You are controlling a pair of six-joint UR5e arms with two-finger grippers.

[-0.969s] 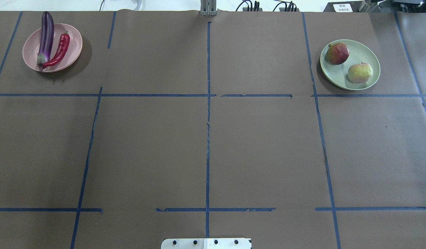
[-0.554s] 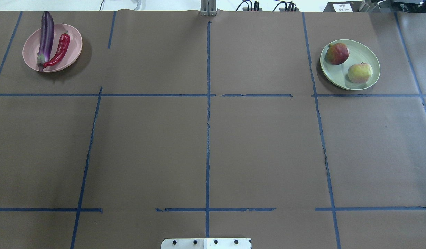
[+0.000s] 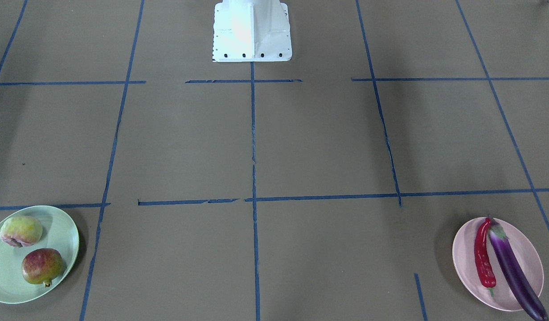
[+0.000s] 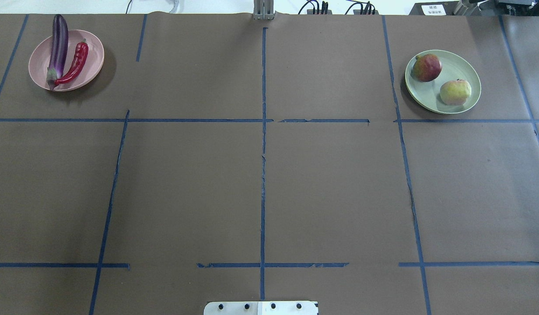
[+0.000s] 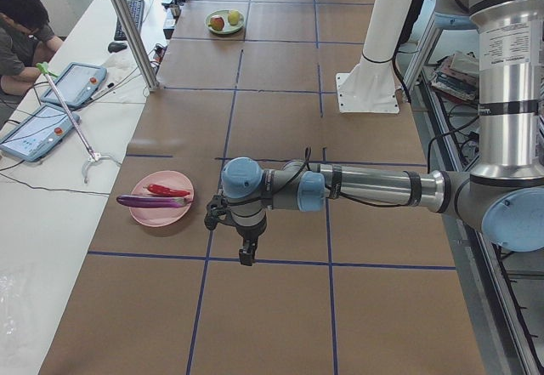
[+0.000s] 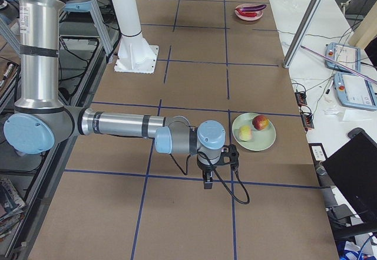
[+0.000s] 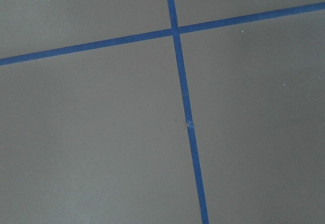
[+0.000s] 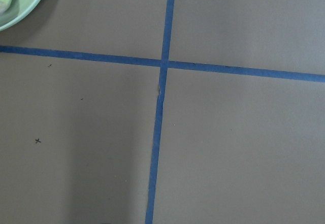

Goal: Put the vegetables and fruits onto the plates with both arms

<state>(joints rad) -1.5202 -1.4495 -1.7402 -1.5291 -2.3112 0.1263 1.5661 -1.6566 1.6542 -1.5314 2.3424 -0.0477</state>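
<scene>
Both hovering, left gripper (image 5: 246, 258), right gripper (image 6: 208, 183), opening unclear

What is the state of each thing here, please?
pink plate: holds both vegetables.
green plate: holds both fruits.
eggplant: on pink plate, tip past the rim.
chili pepper: on pink plate, beside the eggplant.
red-yellow fruit: on green plate.
pale green fruit: on green plate.
left gripper: points down over the table; open or shut unclear.
right gripper: points down over the table; open or shut unclear.
</scene>
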